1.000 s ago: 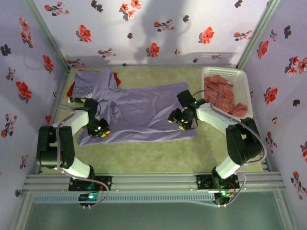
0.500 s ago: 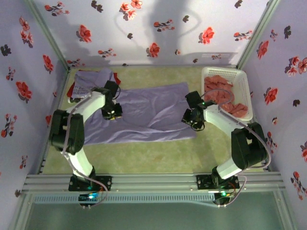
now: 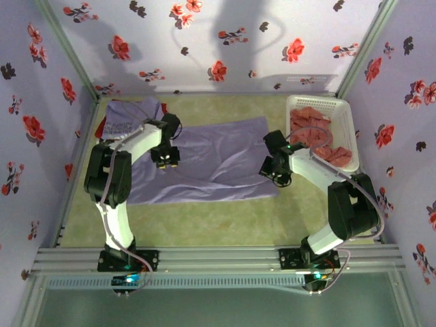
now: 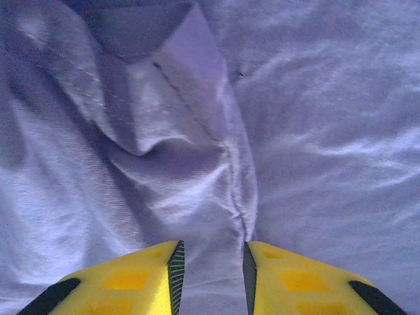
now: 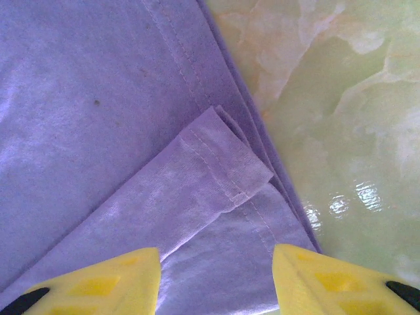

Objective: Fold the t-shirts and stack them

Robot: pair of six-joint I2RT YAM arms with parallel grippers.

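Observation:
A plain lavender t-shirt (image 3: 211,160) lies spread across the middle of the green table. My left gripper (image 3: 165,158) hovers over its left part; in the left wrist view its yellow fingers (image 4: 211,252) stand a little apart above a raised crease in the cloth (image 4: 197,131), open and gripping nothing. My right gripper (image 3: 272,169) is over the shirt's right edge. Its fingers (image 5: 216,259) are spread wide, open, above a folded-over hemmed sleeve (image 5: 216,170). At the back left a purple t-shirt with white lettering (image 3: 126,119) lies on a red one (image 3: 101,128).
A white slatted basket (image 3: 347,122) at the back right holds salmon-red t-shirts (image 3: 313,133). Floral walls close in the left, back and right sides. Bare green table (image 3: 204,225) runs in front of the shirt and beside its right edge (image 5: 341,98).
My left gripper has moved from the shirt's near-left edge back and to the right, and its fingers have parted a little. My right gripper has shifted right to the shirt's edge.

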